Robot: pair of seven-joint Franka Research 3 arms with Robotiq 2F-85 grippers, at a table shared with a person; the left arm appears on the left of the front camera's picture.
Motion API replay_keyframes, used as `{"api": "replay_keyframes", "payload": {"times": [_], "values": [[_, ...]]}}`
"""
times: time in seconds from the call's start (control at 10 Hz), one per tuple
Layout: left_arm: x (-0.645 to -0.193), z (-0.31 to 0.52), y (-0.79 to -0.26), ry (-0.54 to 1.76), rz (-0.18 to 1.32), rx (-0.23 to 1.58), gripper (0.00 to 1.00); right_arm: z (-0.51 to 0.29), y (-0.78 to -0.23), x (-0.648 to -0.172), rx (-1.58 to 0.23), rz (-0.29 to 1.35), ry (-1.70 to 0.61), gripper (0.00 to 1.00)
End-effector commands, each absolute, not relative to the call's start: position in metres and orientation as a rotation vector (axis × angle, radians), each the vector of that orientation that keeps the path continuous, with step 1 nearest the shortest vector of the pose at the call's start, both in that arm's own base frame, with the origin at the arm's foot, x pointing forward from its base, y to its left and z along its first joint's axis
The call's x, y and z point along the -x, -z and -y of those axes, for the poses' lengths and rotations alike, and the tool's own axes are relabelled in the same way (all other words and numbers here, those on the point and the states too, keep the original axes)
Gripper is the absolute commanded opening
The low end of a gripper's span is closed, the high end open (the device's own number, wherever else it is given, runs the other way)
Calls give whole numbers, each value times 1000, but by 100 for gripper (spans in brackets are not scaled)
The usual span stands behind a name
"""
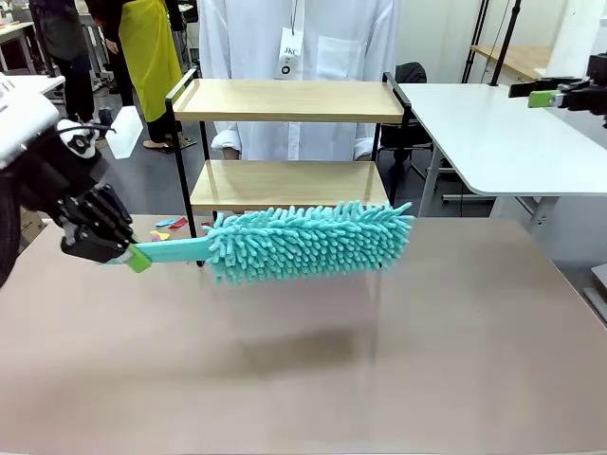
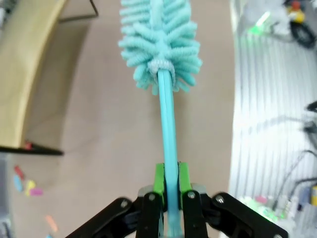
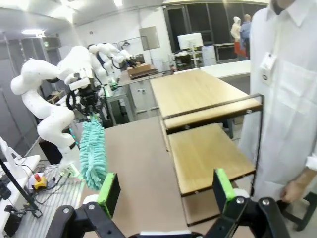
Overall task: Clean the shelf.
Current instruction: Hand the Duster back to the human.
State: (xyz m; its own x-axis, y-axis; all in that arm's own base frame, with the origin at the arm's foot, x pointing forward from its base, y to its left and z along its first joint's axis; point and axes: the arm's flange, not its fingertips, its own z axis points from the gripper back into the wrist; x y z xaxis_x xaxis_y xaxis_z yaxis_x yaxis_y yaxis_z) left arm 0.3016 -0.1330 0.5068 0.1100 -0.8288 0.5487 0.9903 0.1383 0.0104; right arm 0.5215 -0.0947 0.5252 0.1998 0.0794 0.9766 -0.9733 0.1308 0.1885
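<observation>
The shelf [image 1: 289, 101] stands at the table's far edge, two light wooden boards in a thin black frame, with nothing on either board. My left gripper [image 1: 133, 255] is shut on the flat handle of a teal microfibre duster [image 1: 308, 239], held level above the table in front of the lower board. In the left wrist view the green pads [image 2: 159, 178] clamp the handle and the fluffy duster head [image 2: 161, 42] points away, with the shelf's board [image 2: 22, 74] at the left. My right gripper [image 3: 163, 191] is open and empty, raised to the right of the shelf [image 3: 208, 119], looking across it.
A person in a white coat [image 1: 294, 47] stands right behind the shelf, hands low at the sides. A white table [image 1: 493, 133] is at the right. Small coloured scraps [image 1: 169, 226] lie on the brown table left of the shelf. The brown table [image 1: 303, 360] is bare in front.
</observation>
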Motion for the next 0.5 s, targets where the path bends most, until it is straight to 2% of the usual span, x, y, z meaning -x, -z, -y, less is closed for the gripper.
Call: {"api": "replay_keyframes", "payload": {"times": [0.0,0.2,0.3,0.4], "values": [[-307,135,-480,1419,608,471,13,72,-523,-508,-1171,1015,-1013,100],[-315,134,-472,1482,655,512,13,68,-515,-514,-1206,990,-1024,100],[-321,137,-472,1522,624,517,13,72,-519,-514,-1179,1028,-1033,100],[-321,139,-492,1431,596,451,13,72,-519,-514,-1179,1028,-1033,100]]}}
